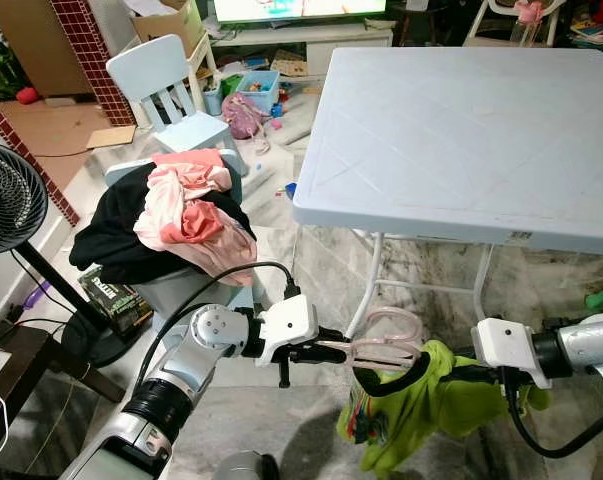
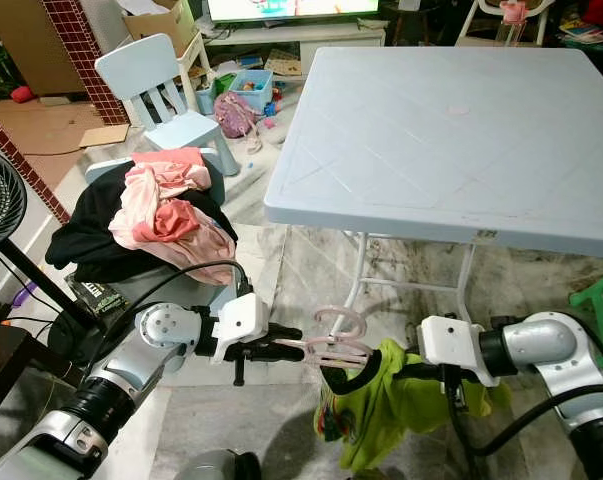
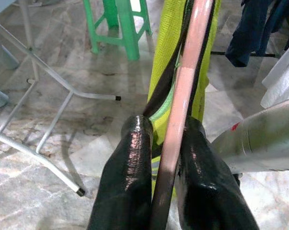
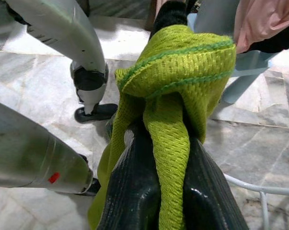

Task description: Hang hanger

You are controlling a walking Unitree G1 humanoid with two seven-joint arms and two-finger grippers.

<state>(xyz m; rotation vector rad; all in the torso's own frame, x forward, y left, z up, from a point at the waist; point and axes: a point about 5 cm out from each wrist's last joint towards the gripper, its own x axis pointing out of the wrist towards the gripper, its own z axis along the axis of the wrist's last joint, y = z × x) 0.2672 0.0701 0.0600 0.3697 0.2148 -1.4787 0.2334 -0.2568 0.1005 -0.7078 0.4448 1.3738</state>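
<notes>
A pink plastic hanger (image 1: 381,338) is held low in front of me, its hook curling upward under the table edge. My left gripper (image 1: 333,351) is shut on the hanger's bar; the wrist view has the pink bar (image 3: 180,110) squeezed between both black fingers (image 3: 127,182). A lime green mesh garment (image 1: 421,405) with a black collar hangs from the hanger. My right gripper (image 1: 459,374) is shut on a bunched fold of that green garment (image 4: 175,96).
A white folding table (image 1: 461,130) stands ahead on the right. To the left, a bin holds a pile of clothes (image 1: 176,220), with a small blue chair (image 1: 166,85) behind it and a black fan (image 1: 6,205) at the far left. A green stool (image 2: 601,295) stands right.
</notes>
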